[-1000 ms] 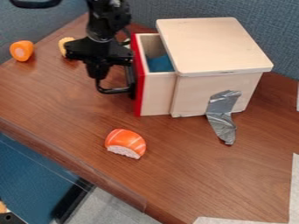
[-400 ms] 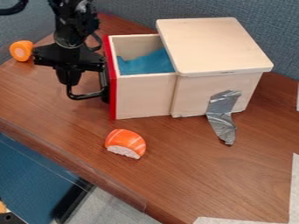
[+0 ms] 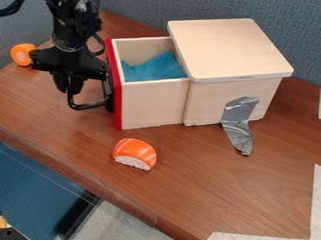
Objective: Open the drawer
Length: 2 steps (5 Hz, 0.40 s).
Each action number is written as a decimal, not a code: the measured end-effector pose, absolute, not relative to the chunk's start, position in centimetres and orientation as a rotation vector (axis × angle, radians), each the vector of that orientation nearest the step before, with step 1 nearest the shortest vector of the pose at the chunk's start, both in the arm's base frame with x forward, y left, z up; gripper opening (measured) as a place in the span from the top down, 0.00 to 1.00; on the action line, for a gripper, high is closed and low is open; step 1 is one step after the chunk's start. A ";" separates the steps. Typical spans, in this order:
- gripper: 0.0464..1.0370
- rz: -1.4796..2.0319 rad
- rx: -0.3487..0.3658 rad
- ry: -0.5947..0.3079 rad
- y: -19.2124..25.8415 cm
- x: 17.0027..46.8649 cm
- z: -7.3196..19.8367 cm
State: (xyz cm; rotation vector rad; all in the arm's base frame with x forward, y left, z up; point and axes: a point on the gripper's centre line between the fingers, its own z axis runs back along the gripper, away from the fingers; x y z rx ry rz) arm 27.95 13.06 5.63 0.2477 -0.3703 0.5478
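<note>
Clear of the toy sushi, with the gripper at the black handle, impossible to tell whether open or closed, ease the red-fronted drawer, well out, straight and level from the wooden box.

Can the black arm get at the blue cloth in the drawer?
Probably yes. The drawer is out far enough to leave the blue cloth exposed from above. The red front stands between it and the tool, so the tool would likely have to lift over.
</note>
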 end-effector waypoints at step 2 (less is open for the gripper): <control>0.08 0.373 0.187 -0.423 12.3 27.8 9.0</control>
